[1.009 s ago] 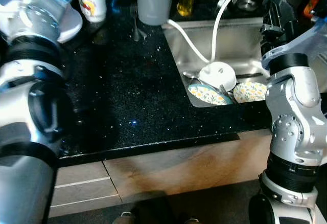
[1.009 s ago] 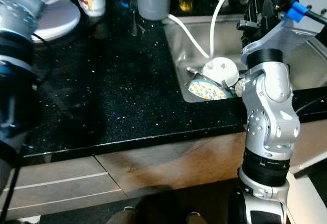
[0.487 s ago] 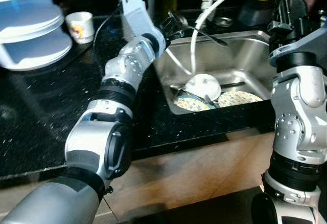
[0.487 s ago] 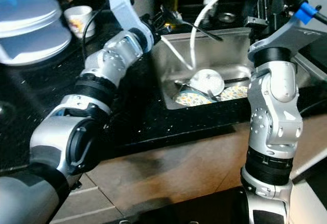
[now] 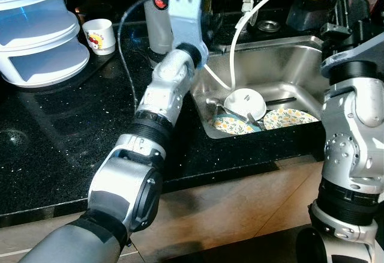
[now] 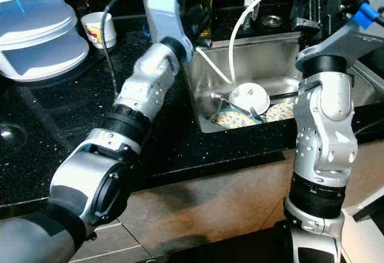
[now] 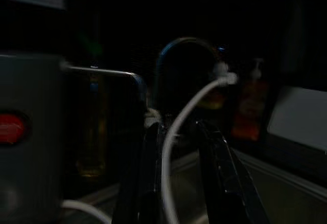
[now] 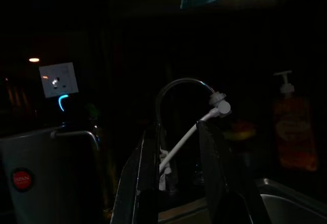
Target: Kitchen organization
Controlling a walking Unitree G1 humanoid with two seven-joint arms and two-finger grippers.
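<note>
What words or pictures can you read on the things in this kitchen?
Red round badge on the grey container: it has lettering, too small and dark to read.
Small white cup: a red and yellow picture, no words I can make out.
Orange pump bottle: label too dark to read.
White plate on the wall: marks on it, nothing legible.
So no text here can be read.

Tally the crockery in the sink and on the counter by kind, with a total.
Floral plates in the sink: 2, one beside the other
White bowl lying upturned on the plates: 1
White cup with a red and yellow picture, on the black counter: 1
Total: 4
</note>
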